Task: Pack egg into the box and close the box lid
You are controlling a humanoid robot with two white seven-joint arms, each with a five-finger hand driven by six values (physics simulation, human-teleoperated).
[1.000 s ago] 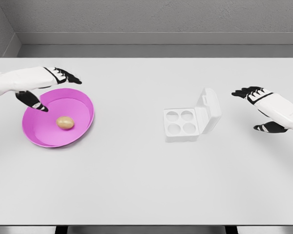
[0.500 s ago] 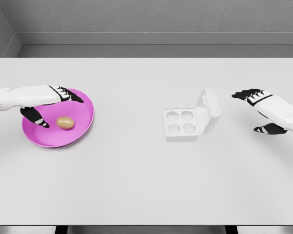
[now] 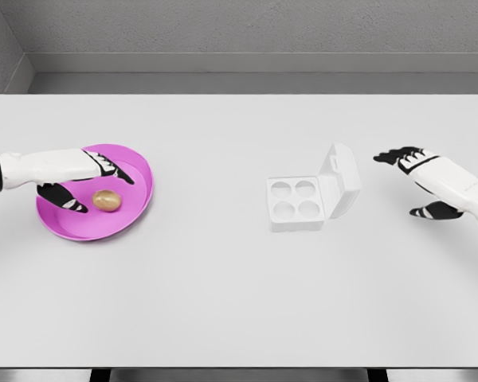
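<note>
I see my left hand point(image 3: 86, 177) over the pink plate point(image 3: 60, 225), fingers spread around the egg point(image 3: 106, 200) without gripping it. The egg box point(image 3: 297, 203) sits mid-table, lid up. My right hand point(image 3: 425, 177) hovers beyond it, fingers loosely spread, empty.

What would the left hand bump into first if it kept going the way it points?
Probably the egg, lying just ahead of the left hand in the pink plate. Height is hard to judge, so the fingers might pass over it.

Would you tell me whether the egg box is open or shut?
Open: the egg box shows four empty cups, its lid tilted back.
</note>
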